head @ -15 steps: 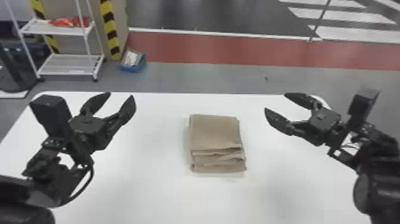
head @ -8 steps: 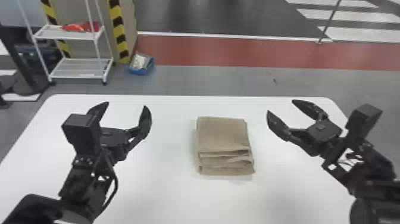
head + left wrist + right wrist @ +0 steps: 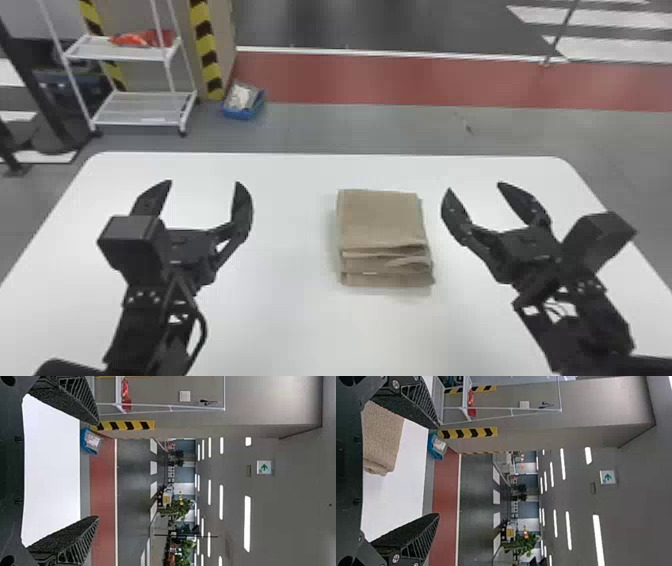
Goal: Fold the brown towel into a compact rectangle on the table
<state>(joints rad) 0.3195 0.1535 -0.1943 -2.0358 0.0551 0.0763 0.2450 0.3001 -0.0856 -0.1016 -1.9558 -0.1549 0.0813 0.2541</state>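
Brown towel [image 3: 382, 220] lies folded; left gripper [image 3: 204, 182] left of towel, right gripper [image 3: 473, 187] right, both spread, empty. Low sweep could snag towel, unsettling folds.

The head view's bottom edge cuts off the table's [image 3: 280, 330] near side and both arms [image 3: 145, 325]; its top edge crops the white rack [image 3: 145, 107]. In the right wrist view, a finger of the right hand [image 3: 474, 187] hides part of the brown towel [image 3: 383, 435]. The blue bin's [image 3: 239, 114] contents (something pale) are too blurred to name.
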